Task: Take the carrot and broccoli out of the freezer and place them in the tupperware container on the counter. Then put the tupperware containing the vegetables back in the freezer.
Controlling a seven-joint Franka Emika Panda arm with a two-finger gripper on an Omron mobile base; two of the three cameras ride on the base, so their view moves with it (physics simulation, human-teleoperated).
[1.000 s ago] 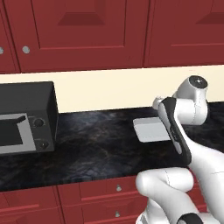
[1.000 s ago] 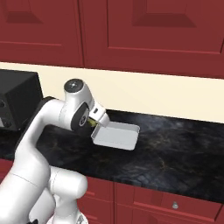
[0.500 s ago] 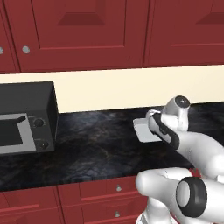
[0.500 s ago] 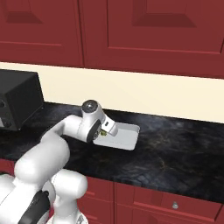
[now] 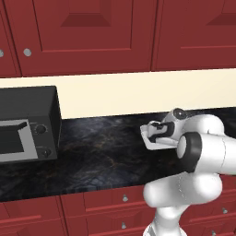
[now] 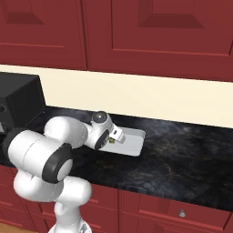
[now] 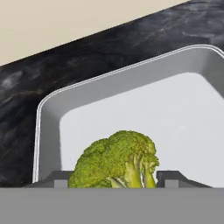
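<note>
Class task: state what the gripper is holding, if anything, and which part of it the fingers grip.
The gripper holds the lumpy green broccoli floret low on its sides, over the shallow grey-white tupperware container.

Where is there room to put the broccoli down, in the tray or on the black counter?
The tupperware container floor is bare beyond the broccoli, out to its far rim. The gripper holds the broccoli over the near end, so that end is crowded. On the counter, a wide free patch lies between the microwave and the container; another stretches on the container's other side.
</note>
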